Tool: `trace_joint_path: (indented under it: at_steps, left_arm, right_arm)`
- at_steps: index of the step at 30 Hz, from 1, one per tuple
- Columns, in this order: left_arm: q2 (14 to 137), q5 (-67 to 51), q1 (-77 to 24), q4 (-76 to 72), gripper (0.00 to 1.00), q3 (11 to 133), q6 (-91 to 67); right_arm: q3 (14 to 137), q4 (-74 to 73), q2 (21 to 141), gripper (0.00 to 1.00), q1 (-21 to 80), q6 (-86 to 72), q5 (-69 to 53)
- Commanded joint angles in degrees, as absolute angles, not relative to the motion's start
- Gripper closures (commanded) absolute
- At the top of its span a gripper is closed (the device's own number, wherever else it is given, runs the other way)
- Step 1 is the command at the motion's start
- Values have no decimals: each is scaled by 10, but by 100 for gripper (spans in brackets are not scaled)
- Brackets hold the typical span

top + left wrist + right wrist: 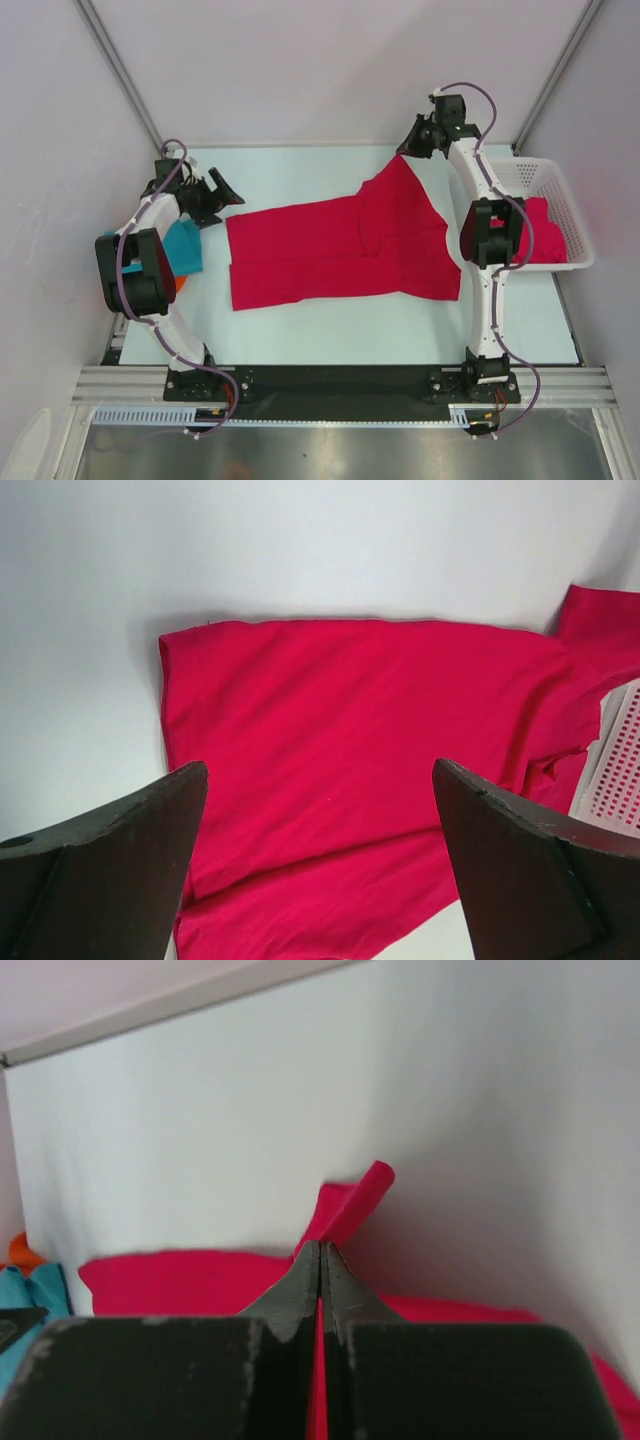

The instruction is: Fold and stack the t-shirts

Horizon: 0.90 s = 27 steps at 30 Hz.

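A crimson red t-shirt (330, 250) lies partly folded across the middle of the table. Its far right corner is lifted toward the back. My right gripper (413, 141) is shut on that corner; in the right wrist view the red cloth (350, 1205) sticks out past the closed fingertips (321, 1250). My left gripper (222, 190) is open and empty just left of the shirt's left edge; the left wrist view shows the red shirt (360, 740) between its spread fingers (130, 850). A teal shirt (185, 245) and an orange one (181, 284) lie at the far left under the left arm.
A white plastic mesh basket (550, 190) stands at the right edge with another crimson shirt (545, 235) inside, partly hidden by the right arm. Its corner shows in the left wrist view (615, 770). Grey walls enclose the table on three sides.
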State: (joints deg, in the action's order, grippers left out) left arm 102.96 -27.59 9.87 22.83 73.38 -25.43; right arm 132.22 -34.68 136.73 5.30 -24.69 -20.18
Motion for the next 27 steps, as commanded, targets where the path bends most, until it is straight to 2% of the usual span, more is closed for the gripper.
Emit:
trace_joint_path:
  at_steps: [1, 12, 19, 27]
  left_arm:
    - [999, -278, 96, 215, 0, 729, -255]
    - [1011, -217, 96, 214, 0, 732, -267]
    - [1030, -175, 85, 189, 0, 707, -292]
    - [1075, -194, 74, 139, 0, 679, -324]
  right_arm:
    - [1225, -345, 1286, 100, 60, -211, -172]
    - [1069, -329, 1204, 100, 67, -194, -156]
    - [1045, -345, 1173, 100, 68, -184, -150]
    - [1020, -346, 1139, 100, 69, -182, -153]
